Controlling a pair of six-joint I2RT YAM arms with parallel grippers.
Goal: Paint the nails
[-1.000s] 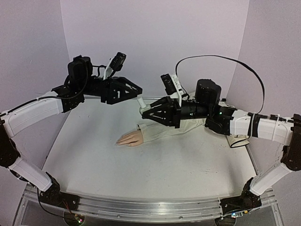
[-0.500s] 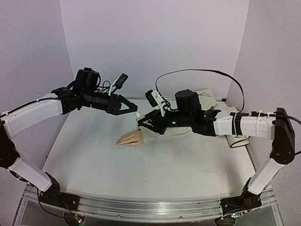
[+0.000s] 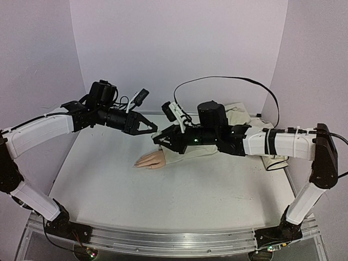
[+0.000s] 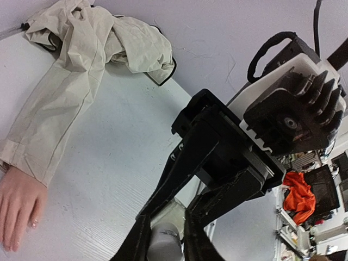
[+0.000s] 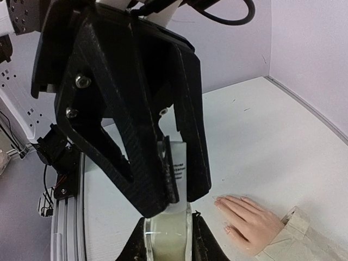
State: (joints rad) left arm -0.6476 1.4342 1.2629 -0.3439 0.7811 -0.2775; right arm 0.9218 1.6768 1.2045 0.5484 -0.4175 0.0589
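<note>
A small bottle (image 5: 166, 242) of pale liquid is clamped in my right gripper (image 5: 166, 225). Its white cap (image 5: 178, 163) points at the left arm. My left gripper (image 4: 166, 228) is shut on that cap (image 4: 163, 247). The two grippers meet tip to tip in the air above the sleeve's cuff, left gripper (image 3: 151, 129) against right gripper (image 3: 159, 139). Below them the peach fake hand (image 3: 151, 160) lies flat on the white table, fingers pointing left. Its nails (image 5: 217, 203) are small and pale. A beige sleeve (image 4: 60, 109) covers the wrist.
The sleeve runs back right into a crumpled beige cloth (image 3: 239, 111) near the rear wall. A black cable (image 3: 234, 79) arcs over the right arm. Lilac walls close the back and both sides. A metal rail (image 3: 174, 242) edges the table's front.
The right arm has reached left with the bottle. The left gripper has turned and lowered with it, its fingers still shut on the cap.
</note>
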